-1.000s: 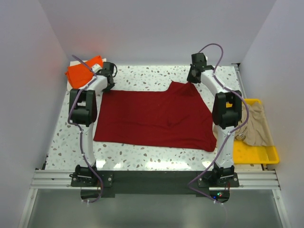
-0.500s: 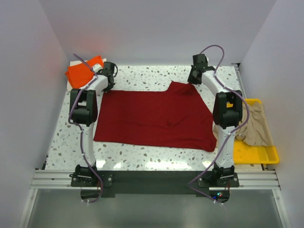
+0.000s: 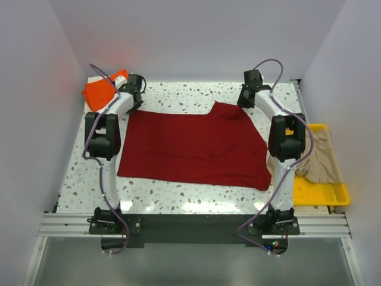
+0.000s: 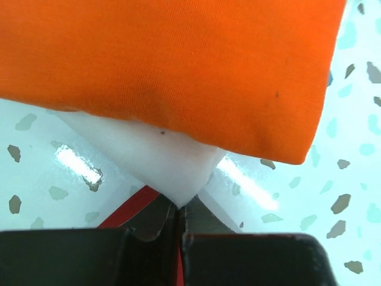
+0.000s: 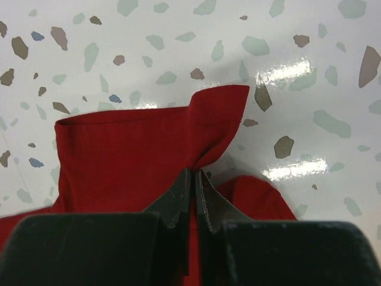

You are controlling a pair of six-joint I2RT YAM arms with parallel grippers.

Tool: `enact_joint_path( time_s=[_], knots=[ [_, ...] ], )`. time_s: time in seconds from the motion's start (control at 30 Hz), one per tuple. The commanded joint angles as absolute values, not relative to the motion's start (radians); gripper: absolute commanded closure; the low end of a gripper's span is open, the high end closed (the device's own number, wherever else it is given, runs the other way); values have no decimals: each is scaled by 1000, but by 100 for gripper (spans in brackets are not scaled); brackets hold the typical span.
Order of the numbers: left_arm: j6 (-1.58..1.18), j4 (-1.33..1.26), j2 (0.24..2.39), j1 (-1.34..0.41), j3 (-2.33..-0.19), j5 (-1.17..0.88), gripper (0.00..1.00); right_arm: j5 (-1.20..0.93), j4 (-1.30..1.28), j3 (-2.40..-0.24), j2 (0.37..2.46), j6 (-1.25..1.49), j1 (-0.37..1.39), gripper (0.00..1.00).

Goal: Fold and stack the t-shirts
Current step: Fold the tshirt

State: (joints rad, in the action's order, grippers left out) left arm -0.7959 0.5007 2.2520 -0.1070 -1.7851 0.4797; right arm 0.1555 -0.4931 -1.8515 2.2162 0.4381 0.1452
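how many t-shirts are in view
4: dark red cloth shirt spread mid-table, orange shirt folded far left, whitish shirt under it, beige shirt in yellow plastic tray; others may be hidden.

Surface: white speckled top, glossy. Dark red shirt lies spread open across the middle, mostly flat, with the right part of its far edge jutting further back and bunched at the tip. Orange shirt is folded, far left of the red shirt at the back corner. It sits on a white cloth that pokes out underneath. Yellow tray is right of the red shirt, over the side rail. Can't tell if it rests on the surface.
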Motion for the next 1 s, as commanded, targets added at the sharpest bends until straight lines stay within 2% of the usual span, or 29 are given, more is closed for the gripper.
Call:
enact_joint_path(
  time_s=[0.0, 0.3, 0.6, 0.83, 0.97],
  knots=[
    [-781, 454, 2160, -114, -1766, 471, 100, 150, -465, -1830, 2117, 449, 135, 98],
    [-788, 439, 2094, -106, -1665, 476, 100, 167, -445, -1666, 1961, 469, 129, 99],
    [-808, 382, 1968, -86, -1499, 448, 100, 193, -428, -1405, 1740, 526, 130, 100],
    [-816, 322, 1882, -69, -1391, 385, 100, 170, -457, -1284, 1646, 554, 130, 100],
    [-782, 209, 1855, -61, -1335, 283, 100, 134, -437, -1244, 1623, 574, 130, 100]
  ],
)
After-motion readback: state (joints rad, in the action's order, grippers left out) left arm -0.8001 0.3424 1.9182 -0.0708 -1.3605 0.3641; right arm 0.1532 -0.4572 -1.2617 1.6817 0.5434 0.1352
